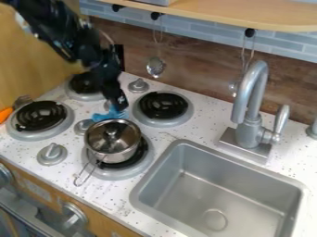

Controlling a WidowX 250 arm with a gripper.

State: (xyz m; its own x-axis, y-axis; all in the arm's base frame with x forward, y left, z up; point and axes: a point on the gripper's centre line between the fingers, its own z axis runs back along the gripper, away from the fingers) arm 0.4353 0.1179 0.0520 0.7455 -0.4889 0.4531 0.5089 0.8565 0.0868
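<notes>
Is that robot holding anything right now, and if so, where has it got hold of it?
It can't be told for sure: the gripper is right at the top of a small blue object by the metal pot, but no clear grip shows.

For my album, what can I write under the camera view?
A black gripper by a blue thing, near a shiny pot on a burner.

Fixed camera | above stove (60, 98) and sink (139, 193) | faces wall (192, 62) | slanted down | mid-range
</notes>
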